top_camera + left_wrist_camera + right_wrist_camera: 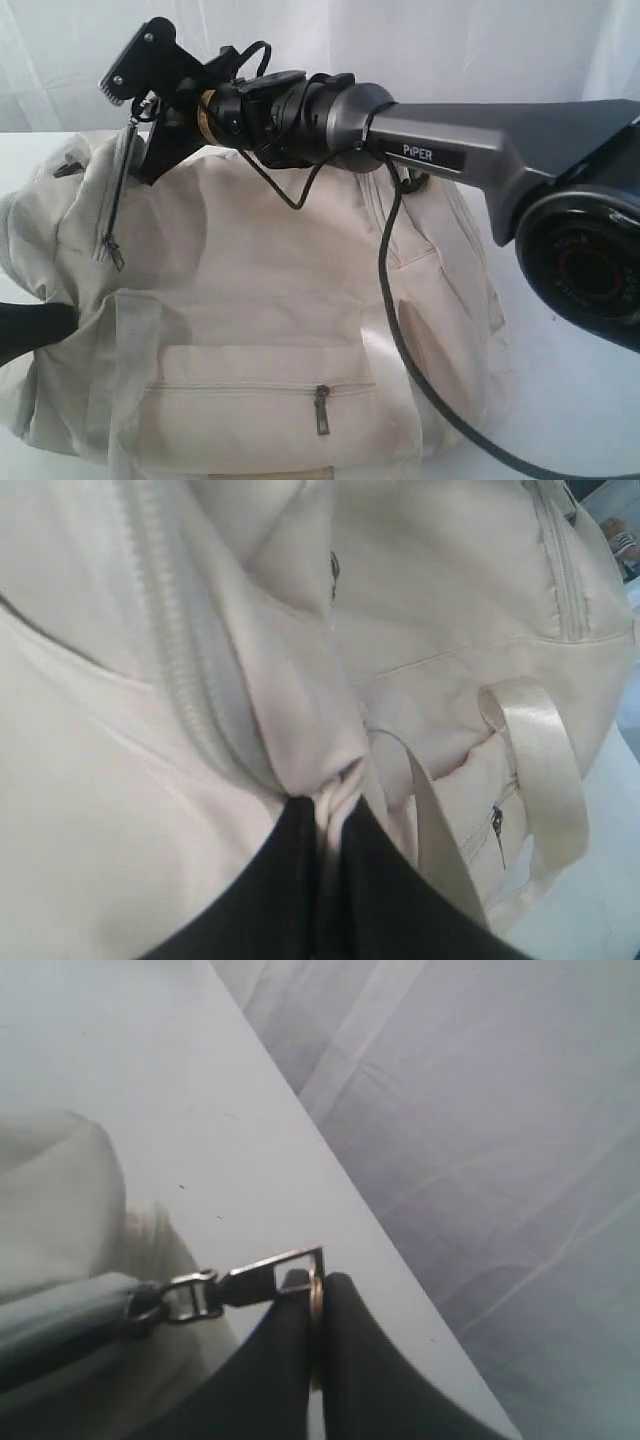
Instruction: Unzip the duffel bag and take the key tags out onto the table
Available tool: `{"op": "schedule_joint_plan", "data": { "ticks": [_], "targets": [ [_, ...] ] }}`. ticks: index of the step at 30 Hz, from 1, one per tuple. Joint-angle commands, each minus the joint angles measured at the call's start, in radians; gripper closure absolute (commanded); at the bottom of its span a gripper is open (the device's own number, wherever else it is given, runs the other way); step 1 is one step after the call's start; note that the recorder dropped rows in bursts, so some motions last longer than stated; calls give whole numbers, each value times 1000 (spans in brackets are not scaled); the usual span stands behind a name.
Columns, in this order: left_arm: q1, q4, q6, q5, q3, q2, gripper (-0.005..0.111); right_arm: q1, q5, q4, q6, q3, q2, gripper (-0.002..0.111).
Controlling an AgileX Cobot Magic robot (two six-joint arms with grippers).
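R gripper [315, 1295] is clamped tight on a metal zip pull [262, 1272], w/ only the pull's thin tab betw. the jaws, and is held up above one end of the bag. L gripper [325, 825] is also closed, nipping a fold of bag fabric betw. its fingers, low on the bag's side.

Table [575, 400]: white, runs under both grippers & out past the bag.

Duffel bag [260, 290]: cream, sits on the table right below R gripper & its arm, fills most of ext. view.

Webbing handle [545, 770]: shiny loop, off to one side of L gripper, lying vs. the bag's front.

Zip tape [108, 205]: grey strip, hangs from the pull in R gripper down to the bag top.

Pocket zip tab [321, 408]: small, dark, well below R gripper, on the bag's front pocket.
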State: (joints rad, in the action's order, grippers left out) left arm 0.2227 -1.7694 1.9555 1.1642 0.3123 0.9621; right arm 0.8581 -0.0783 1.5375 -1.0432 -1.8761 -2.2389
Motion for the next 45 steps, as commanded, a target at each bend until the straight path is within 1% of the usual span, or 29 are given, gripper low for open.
{"op": "schedule_joint_plan", "data": {
  "ticks": [1,3,6,11,13,15,16,18,21,22,23,24,26,31,33,36,38,40,43,45],
  "targets": [
    [-6,25,11,57,9,-15,107,-41,153,-94,-15,-19,6,108],
    [-6,25,-1,57,11,-15,107,-44,153,-128,-15,-19,6,108],
    [-6,25,-31,57,26,-25,107,-44,104,-134,-15,-19,6,108],
    [-6,74,-117,57,104,-54,107,-44,73,-134,-15,-19,6,108],
    [-6,70,-168,57,137,-54,103,-44,87,-134,-15,-19,6,108],
    [-6,61,-186,57,160,-54,95,-44,85,-134,-15,-19,6,108],
    [-6,54,-184,57,167,-54,88,-44,85,-134,-15,-19,6,108],
    [-6,25,-184,57,172,-54,74,-44,71,-134,-15,-19,6,108],
    [-6,25,-169,22,165,-54,48,-44,64,-139,-15,-19,9,108],
    [-6,25,-169,12,161,-54,41,-44,62,-139,-15,-19,11,108],
    [-6,25,-169,1,161,-54,36,-44,56,-139,-15,-19,13,108],
    [-6,25,-169,-22,161,-54,35,-44,44,-139,-15,-19,15,108],
    [-6,28,-200,-73,161,-54,37,-44,16,-139,-15,-19,20,108],
    [-6,172,-471,-248,161,-54,39,-42,-61,-144,-15,-19,32,108],
    [-6,246,-558,-290,161,-54,39,-42,-86,-144,-15,-19,39,108],
    [-6,332,-657,-296,161,-50,39,-42,-88,-144,-15,-19,48,108],
    [-6,364,-680,-293,167,-33,39,-42,-97,-144,-15,-19,50,108],
    [-10,364,-680,-281,181,-3,39,-42,-135,-144,-16,-19,52,108],
    [-44,368,-682,-268,205,52,39,-42,-205,-140,-45,-19,54,108],
    [-82,375,-716,-281,232,95,39,-42,-229,-114,-68,-19,54,108]
  ]
}}
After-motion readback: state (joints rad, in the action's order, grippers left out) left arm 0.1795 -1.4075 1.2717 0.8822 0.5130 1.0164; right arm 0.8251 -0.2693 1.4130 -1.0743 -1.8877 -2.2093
